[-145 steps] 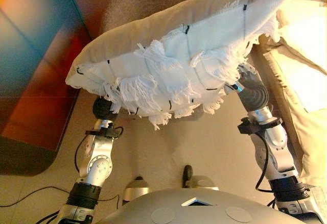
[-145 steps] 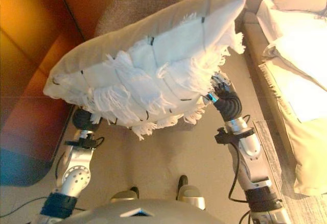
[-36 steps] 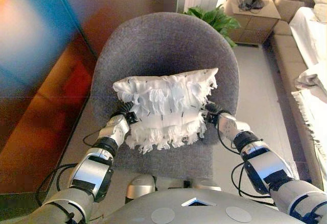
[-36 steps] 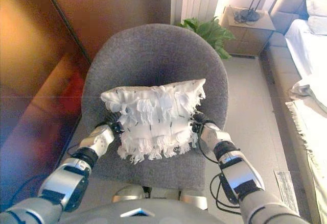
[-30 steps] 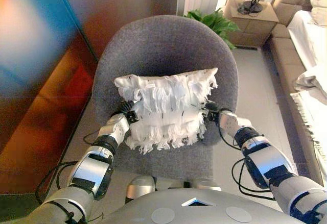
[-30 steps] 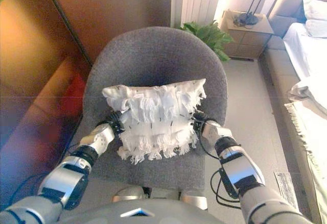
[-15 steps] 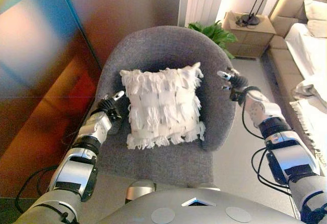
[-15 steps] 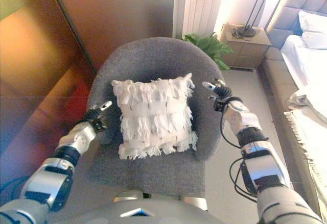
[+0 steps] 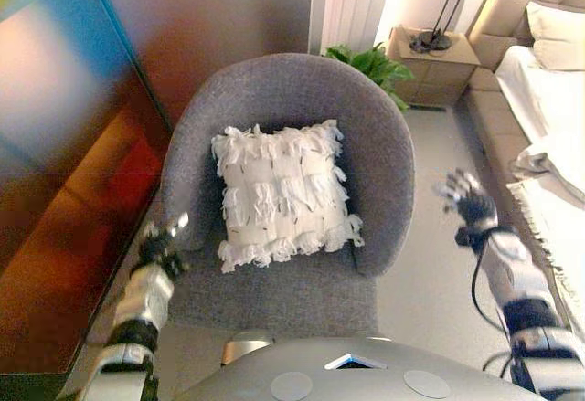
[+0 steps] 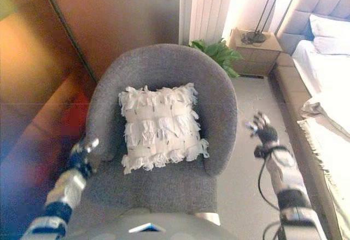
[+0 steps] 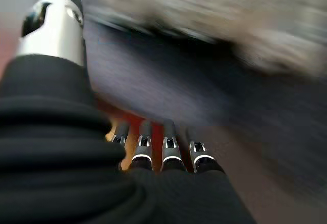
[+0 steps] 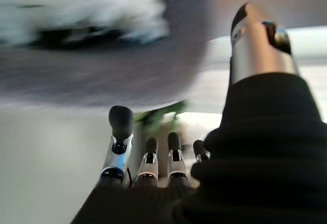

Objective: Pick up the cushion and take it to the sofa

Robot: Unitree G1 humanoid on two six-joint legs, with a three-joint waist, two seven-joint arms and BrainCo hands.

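Note:
The white fringed cushion (image 9: 281,195) leans upright on the seat of the grey round armchair (image 9: 291,81), against its back. It also shows in the right eye view (image 10: 160,127). My left hand (image 9: 157,246) is open and empty, outside the chair's left arm, clear of the cushion. My right hand (image 9: 468,205) is open and empty over the floor to the right of the chair. In the left wrist view my fingers (image 11: 170,147) are straight, with the blurred cushion (image 11: 204,9) beyond. In the right wrist view my fingers (image 12: 121,127) are straight too.
A dark red-brown wall panel (image 9: 73,145) runs close along the chair's left. A green plant (image 9: 370,58) and a bedside table (image 9: 434,54) with a lamp stand behind the chair. A bed with white bedding (image 9: 548,118) lies on the right, past the pale floor (image 9: 430,264).
Both hands have drawn back and down, away from the chair's sides. The cushion stays leaning on the chair where it was let go. The camera has shifted slightly.

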